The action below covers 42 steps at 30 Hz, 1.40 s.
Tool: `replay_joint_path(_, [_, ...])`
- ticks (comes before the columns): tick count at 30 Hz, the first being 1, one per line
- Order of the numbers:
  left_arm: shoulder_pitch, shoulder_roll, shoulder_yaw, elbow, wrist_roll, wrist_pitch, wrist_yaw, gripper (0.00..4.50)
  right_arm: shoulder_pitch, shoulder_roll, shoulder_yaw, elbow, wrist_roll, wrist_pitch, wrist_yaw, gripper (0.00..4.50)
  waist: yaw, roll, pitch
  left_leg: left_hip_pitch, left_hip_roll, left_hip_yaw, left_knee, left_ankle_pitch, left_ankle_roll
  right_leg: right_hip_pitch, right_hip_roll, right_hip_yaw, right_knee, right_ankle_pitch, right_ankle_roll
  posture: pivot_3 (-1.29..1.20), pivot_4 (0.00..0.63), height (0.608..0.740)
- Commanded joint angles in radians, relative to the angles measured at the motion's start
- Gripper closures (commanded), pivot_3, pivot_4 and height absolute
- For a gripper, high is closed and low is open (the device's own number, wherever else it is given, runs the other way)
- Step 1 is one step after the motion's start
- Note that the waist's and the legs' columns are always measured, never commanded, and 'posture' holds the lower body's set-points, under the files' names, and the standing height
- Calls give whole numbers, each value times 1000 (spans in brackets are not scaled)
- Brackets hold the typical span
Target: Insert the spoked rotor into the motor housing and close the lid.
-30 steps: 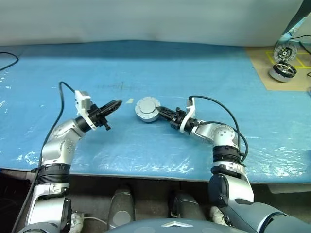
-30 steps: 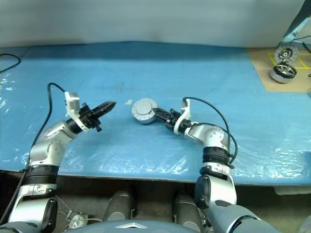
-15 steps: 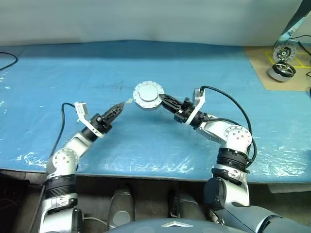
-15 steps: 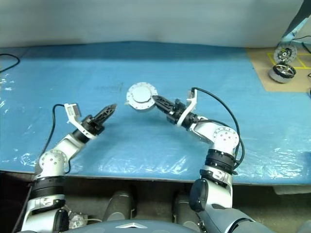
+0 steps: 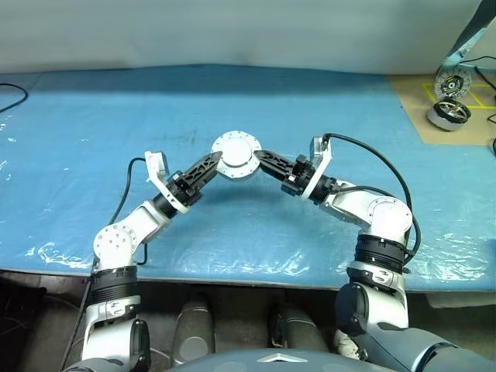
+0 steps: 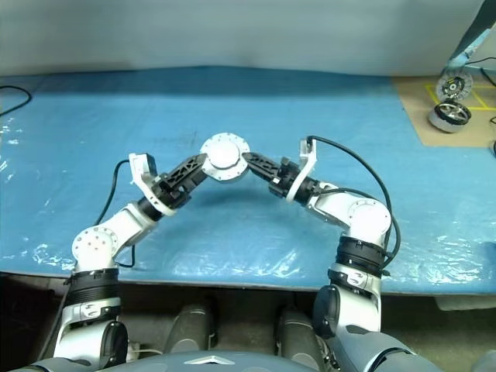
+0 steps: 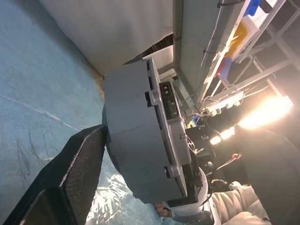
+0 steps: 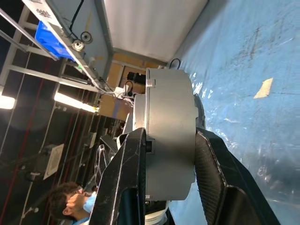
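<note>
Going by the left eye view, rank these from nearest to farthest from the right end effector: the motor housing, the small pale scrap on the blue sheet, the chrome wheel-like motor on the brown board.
1. The motor housing, clamped in the right end effector itself, lifted above the blue sheet.
2. The small pale scrap, on the sheet close by the housing.
3. The chrome wheel-like motor, far off at the table's right end.

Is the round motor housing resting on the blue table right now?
No, the motor housing is lifted off the blue table, gripped between the right gripper's fingers.
</note>
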State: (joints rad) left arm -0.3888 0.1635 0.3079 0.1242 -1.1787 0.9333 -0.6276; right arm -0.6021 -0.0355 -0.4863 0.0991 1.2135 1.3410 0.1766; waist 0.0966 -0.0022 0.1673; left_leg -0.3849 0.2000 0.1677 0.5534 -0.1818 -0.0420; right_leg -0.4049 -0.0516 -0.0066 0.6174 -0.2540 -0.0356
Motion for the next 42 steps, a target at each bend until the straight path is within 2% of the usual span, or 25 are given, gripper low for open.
replay_joint_path(1, [-31, -23, -16, 45, 9, -8, -38, 16, -12, 11, 24, -54, 85, -5, 20, 3427, -1, 0, 0, 0, 0, 0, 0, 0, 0, 0, 0, 0, 0, 0, 0, 0, 150, 740])
replay_joint_path(11, [-39, 7, 52, 125, 7, -18, -86, 16, 6, -5, 48, -60, 121, -23, -2, 3427, 0, 0, 0, -1, 0, -3, 4, 0, 0, 1, 0, -1, 2, 0, 0, 0, 150, 740])
replay_joint_path(17, [-19, 5, -48, 96, 103, -28, -143, 16, 4, -5, 63, -51, 129, -37, -10, 3427, 1, 0, 0, -1, -1, -6, 8, 0, 0, 4, -2, -3, 4, 0, 1, 0, 150, 740])
replay_joint_path(21, [-25, -13, -57, 103, 115, -40, -156, 16, 4, -11, 73, -48, 137, -38, -15, 3427, 1, 0, 0, -1, -2, -7, 8, 0, 0, 4, -2, -4, 4, 0, 1, 0, 150, 740])
replay_joint_path(27, [-58, -42, -9, 169, 119, -109, -154, 1873, 9, -16, 80, -48, 143, -41, -21, 3427, 0, 0, 0, -2, -2, -7, 9, 0, 0, 4, -2, -4, 4, 0, 1, 0, 150, 740])
replay_joint_path(33, [-75, -68, 12, 177, 127, -144, -115, 1911, 12, -22, 88, -48, 152, -49, -29, 3427, 1, 0, 0, -2, -2, -8, 9, 0, 0, 4, -2, -4, 4, 0, 1, 0, 150, 740])
replay_joint_path(37, [-79, -84, 61, 172, 50, -123, -122, 1930, 13, -23, 92, -45, 156, -54, -31, 3427, 0, 0, 0, -2, -2, -9, 9, 0, 0, 4, -2, -5, 4, 0, 1, 0, 150, 740])
replay_joint_path(40, [-93, -92, 72, 182, 63, -147, -52, 1965, 14, -26, 95, -43, 160, -58, -35, 3427, 1, 0, 0, -3, -2, -9, 9, 0, 0, 4, -2, -5, 4, 0, 1, 0, 150, 740])
replay_joint_path(42, [-102, -98, 89, 161, 20, -133, -29, 1970, 15, -26, 96, -40, 159, -65, -46, 3427, 1, 0, 0, -3, -2, -9, 10, 0, 0, 4, -2, -5, 5, 0, 1, 0, 150, 740])
